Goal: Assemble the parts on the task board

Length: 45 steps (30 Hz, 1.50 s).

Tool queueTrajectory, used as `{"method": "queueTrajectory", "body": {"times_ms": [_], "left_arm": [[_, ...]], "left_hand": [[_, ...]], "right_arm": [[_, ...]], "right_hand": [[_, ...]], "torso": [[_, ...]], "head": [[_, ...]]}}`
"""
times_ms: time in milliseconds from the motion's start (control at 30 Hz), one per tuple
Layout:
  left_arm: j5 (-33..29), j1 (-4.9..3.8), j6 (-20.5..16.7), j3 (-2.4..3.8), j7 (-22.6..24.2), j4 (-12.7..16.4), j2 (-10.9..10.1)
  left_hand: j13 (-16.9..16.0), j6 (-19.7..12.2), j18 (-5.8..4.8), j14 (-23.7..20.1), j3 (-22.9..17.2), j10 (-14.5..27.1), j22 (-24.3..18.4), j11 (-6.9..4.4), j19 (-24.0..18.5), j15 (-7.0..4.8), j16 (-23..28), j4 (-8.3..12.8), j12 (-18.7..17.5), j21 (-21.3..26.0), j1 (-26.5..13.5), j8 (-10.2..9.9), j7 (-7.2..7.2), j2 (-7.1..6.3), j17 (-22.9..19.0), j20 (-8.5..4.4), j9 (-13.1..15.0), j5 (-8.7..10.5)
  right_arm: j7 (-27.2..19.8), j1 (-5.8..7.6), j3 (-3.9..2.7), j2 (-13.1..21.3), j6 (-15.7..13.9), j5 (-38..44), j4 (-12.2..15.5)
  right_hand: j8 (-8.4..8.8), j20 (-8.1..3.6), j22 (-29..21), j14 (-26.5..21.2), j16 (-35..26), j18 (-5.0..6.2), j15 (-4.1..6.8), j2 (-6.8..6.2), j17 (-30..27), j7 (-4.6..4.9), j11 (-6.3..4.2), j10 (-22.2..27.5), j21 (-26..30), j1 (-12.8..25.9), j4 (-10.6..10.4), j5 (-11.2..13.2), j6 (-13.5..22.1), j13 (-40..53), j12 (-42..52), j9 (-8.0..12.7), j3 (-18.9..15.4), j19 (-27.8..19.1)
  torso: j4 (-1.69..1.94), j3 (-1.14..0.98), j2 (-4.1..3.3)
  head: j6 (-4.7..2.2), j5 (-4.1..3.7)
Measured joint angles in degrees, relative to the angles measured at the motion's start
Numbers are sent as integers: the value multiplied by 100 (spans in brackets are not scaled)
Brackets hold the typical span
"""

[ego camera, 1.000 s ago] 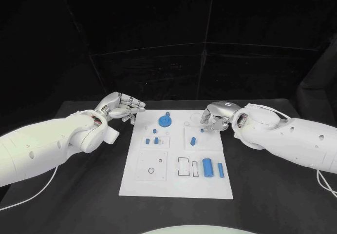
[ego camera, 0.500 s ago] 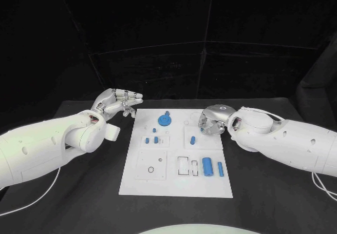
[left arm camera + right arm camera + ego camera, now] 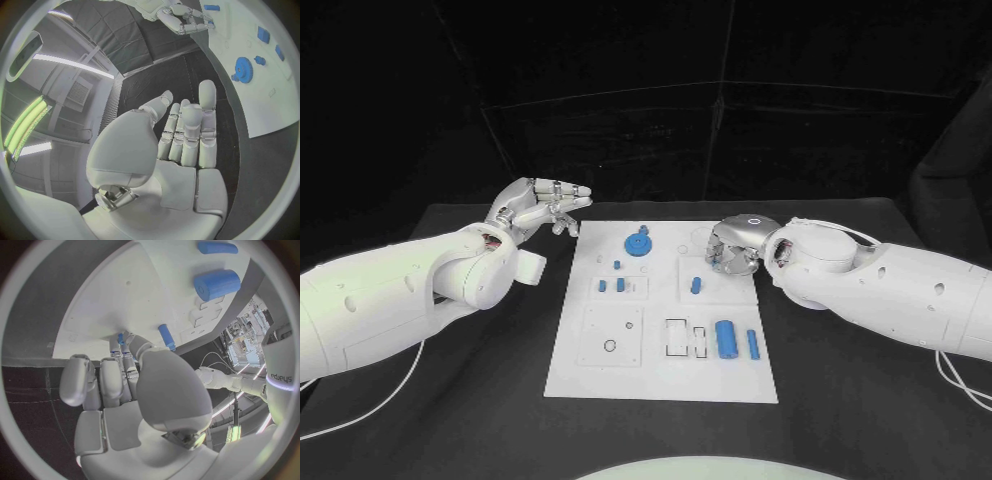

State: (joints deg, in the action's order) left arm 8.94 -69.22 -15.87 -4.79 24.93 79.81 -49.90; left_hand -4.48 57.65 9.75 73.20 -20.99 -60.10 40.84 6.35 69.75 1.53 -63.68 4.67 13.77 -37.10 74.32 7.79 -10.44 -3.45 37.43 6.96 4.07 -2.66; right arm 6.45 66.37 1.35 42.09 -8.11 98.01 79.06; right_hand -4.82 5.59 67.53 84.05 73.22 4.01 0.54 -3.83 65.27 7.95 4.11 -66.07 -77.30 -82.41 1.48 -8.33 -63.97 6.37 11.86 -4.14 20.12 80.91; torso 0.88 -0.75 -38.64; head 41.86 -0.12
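— How is the worktop (image 3: 473,380) laid out?
— The white task board (image 3: 661,375) is seen at its middle, with blue parts on it: a gear (image 3: 639,246) near the far edge, a thick cylinder (image 3: 727,339) toward the near right.

— And the hands?
— The left hand (image 3: 535,208) is held above the worktop, off the board's far left corner, fingers (image 3: 207,102) apart, nothing gripped. The right hand (image 3: 730,247) is curled over the board's far right; whether anything is held cannot be told.
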Motion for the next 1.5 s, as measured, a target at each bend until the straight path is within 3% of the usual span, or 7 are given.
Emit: {"method": "queueTrajectory", "body": {"times_ms": [167,467,567,1133,1333,1500], "left_arm": [[-15,0,2,0,2,-14,1],[-27,1,4,0,1,-38,-1],[-30,1,9,0,1,-48,-5],[-40,0,42,0,-24,-52,-86],[-43,-1,45,0,-30,-33,-95],[-44,-2,48,0,-34,-8,-88]], "left_hand": [[0,0,0,-1,0,0,-3,0,0,1,0,0,0,0,0,0,0,0,-5,0,-2,0],[6,0,-2,-36,0,0,-17,0,0,-8,28,0,22,0,0,0,0,0,-66,0,-2,0],[15,0,-2,-63,-48,7,-29,7,-20,-19,68,15,22,37,38,0,0,38,-118,20,-9,0],[33,-23,-4,-165,-126,63,-64,20,-40,1,161,62,45,69,61,0,-21,61,-319,0,-16,0],[32,-23,-4,-186,-126,63,-69,20,-59,-19,200,63,45,94,61,0,-21,61,-354,18,-15,0],[40,-23,-4,-206,-126,84,-69,41,-59,1,200,62,44,94,61,0,-21,61,-378,18,-15,0]], "right_arm": [[31,-1,-7,-17,21,48,-1],[104,-31,1,-5,-79,165,55],[110,-47,9,46,-148,169,117],[18,-34,-9,527,-643,-144,834],[-44,-4,-26,579,-790,-273,1110],[-111,4,-31,504,-894,-378,1343]], "right_hand": [[-49,-39,63,0,32,1,41,0,4,-46,-24,-162,-30,0,113,69,-162,-58,-23,-12,309,39],[-26,-39,80,0,51,0,41,48,-41,-49,-4,-203,-57,46,268,157,-202,-109,-124,-4,726,39],[10,-39,80,0,51,0,41,46,-42,-7,-3,-203,-57,48,318,169,-160,-132,-171,7,823,39],[46,-39,99,0,78,0,40,-60,-42,14,-4,-203,-57,153,390,170,-140,-144,-212,11,959,39],[46,-39,104,0,80,0,40,-61,-37,14,-4,-203,-79,154,411,179,-139,-149,-222,11,980,39],[46,-39,103,0,102,0,40,-84,-37,14,-4,-203,-79,176,427,133,-139,-158,-244,11,1028,39]], "torso": [[-1,0,0],[-1,1,3],[-1,1,5],[5,13,13],[6,13,13],[7,15,13]], "head": [[16,-7],[36,-17],[36,-17],[10,5],[12,14],[18,71]]}}
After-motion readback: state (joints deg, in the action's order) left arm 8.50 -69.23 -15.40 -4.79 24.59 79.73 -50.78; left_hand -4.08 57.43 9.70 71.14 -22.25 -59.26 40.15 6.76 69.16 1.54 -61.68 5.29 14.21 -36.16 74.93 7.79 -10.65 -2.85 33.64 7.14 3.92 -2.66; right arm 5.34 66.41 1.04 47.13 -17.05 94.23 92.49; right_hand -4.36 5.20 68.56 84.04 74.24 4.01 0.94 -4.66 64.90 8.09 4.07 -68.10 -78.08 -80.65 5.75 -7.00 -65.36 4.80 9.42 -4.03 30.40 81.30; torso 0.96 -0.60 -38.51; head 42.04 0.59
